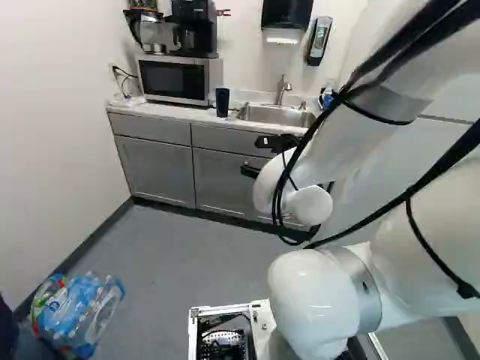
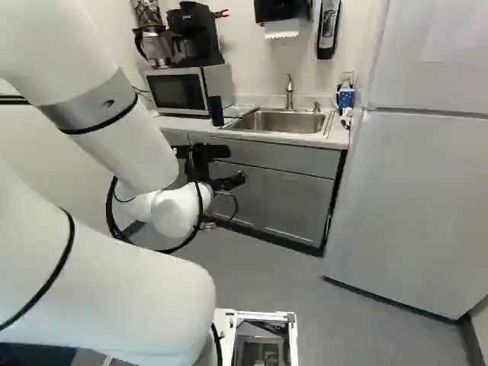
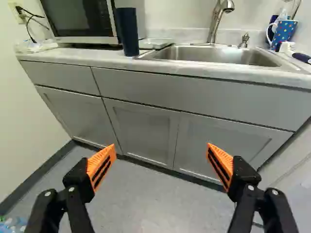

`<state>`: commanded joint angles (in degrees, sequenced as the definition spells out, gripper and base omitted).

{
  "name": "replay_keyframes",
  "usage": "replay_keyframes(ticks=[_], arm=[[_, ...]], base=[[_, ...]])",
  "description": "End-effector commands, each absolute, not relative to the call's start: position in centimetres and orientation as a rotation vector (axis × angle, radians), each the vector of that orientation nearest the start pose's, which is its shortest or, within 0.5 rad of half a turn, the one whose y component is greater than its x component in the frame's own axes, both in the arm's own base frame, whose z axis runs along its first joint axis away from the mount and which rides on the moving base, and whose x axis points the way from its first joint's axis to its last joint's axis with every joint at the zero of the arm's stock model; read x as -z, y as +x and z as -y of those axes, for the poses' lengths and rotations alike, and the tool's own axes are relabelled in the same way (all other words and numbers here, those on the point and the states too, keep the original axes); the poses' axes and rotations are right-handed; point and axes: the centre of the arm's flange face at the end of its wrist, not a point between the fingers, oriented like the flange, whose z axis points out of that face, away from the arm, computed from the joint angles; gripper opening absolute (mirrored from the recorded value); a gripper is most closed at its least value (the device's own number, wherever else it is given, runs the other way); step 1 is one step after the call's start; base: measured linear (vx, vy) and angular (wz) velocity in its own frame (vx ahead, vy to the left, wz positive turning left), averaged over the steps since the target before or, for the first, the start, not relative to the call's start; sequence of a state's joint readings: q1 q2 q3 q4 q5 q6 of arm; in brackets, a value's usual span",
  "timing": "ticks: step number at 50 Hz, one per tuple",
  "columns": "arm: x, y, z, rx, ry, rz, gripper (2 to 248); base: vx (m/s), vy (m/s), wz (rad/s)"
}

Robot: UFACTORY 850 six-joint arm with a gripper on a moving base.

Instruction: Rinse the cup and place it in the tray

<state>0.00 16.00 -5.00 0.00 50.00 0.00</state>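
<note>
My gripper (image 2: 235,165) hangs in front of the sink cabinet, below counter height. In the wrist view the gripper (image 3: 160,145) stands wide open, with nothing between its orange pads. A tall dark blue cup (image 3: 128,31) stands upright on the counter's front part, between microwave and sink, ahead of the gripper and well apart from it; it shows in the left base view as the dark cup (image 1: 222,102). Beside it, the steel sink (image 3: 272,59) has a faucet (image 3: 214,22) behind it. A flat pale tray-like item (image 3: 156,43) lies between cup and sink; its inside cannot be made out.
A microwave (image 1: 174,79) with coffee machines on top stands left of the cup. A polka-dot mug (image 3: 283,33) is at the sink's far corner. The fridge (image 2: 412,191) rises right of the counter (image 3: 73,57). Packed bottles (image 1: 79,309) lie on the floor by the left wall.
</note>
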Motion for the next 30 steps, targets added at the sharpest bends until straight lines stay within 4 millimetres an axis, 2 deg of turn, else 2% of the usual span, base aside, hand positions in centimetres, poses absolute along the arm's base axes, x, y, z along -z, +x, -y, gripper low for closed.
replay_keyframes(ticks=[30], arm=[[-36.56,27.03,0.00,1.824,-2.558,0.000,247]], base=[[0.000,0.000,0.000]])
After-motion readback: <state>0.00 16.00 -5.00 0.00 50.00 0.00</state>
